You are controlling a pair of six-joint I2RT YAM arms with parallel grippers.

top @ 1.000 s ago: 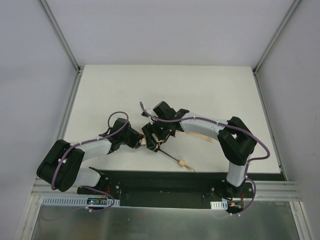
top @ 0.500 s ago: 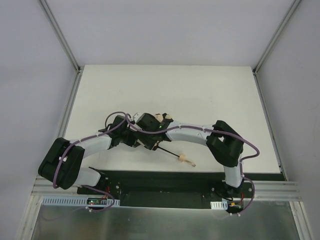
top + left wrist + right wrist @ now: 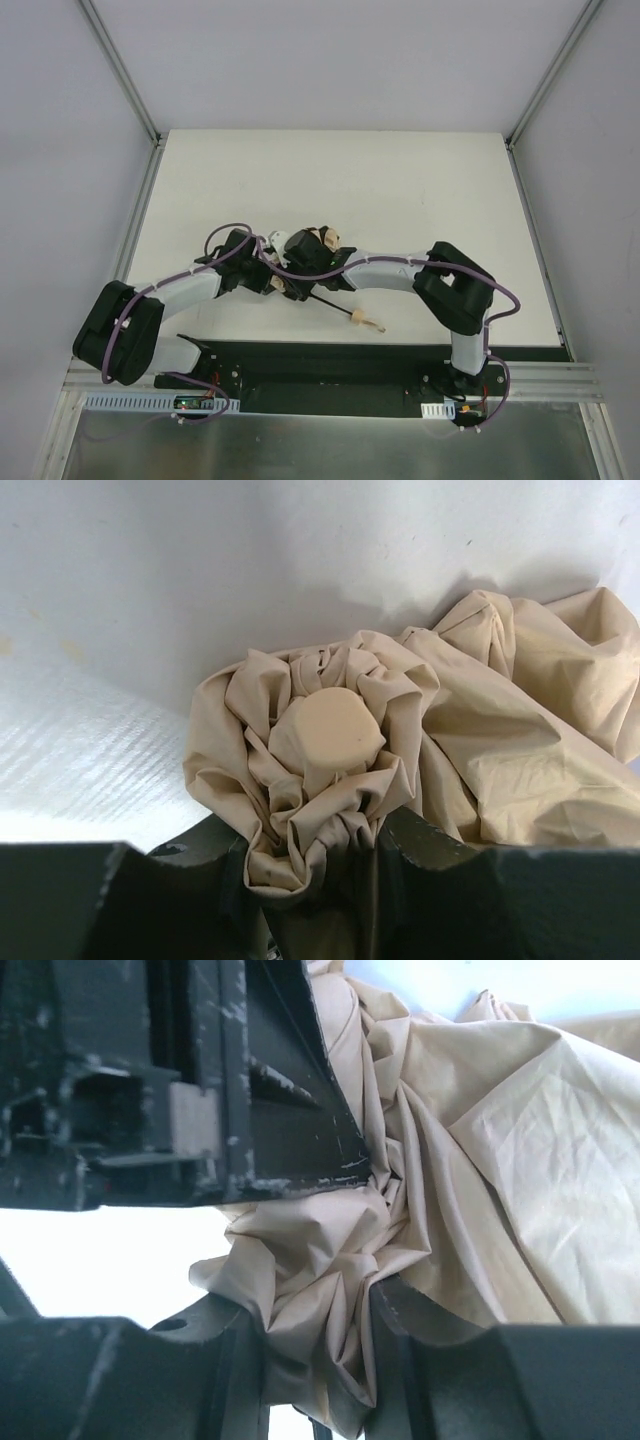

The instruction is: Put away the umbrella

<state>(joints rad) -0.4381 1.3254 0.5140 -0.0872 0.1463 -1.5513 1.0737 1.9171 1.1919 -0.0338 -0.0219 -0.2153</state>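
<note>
No legible text or markings

A white surface [image 3: 400, 190] fills the centre of the overhead frame, boxed by plain grey walls [image 3: 60, 150] at left, top and right. Aluminium posts [image 3: 120, 70] slant from the upper corners; a black plate [image 3: 330, 365] and metal sheet [image 3: 330, 440] line the bottom edge.

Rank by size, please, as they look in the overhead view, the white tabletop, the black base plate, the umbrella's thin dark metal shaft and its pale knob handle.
1. white tabletop
2. black base plate
3. thin dark metal shaft
4. pale knob handle
</note>
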